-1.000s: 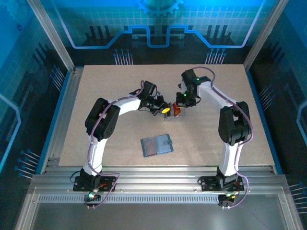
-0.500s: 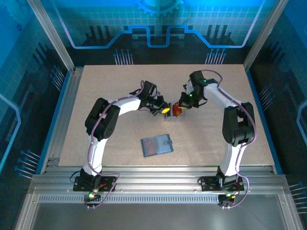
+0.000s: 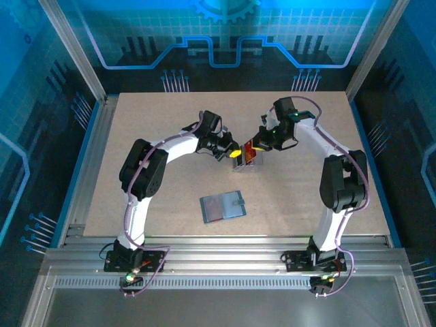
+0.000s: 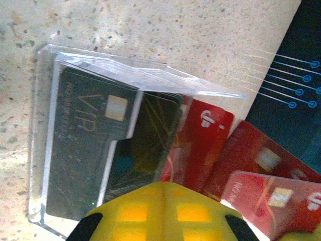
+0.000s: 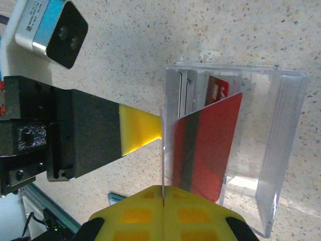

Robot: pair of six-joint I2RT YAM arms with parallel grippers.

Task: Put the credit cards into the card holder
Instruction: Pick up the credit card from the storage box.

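both closed — left gripper (image 5: 149, 132), right gripper (image 5: 163, 200), at clear box (image 5: 282, 150) of credit cards (image 5: 208, 145)

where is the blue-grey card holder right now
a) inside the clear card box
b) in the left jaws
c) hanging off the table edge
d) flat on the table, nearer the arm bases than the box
d: the card holder lies flat on the table, on the arm-base side of the clear card box.
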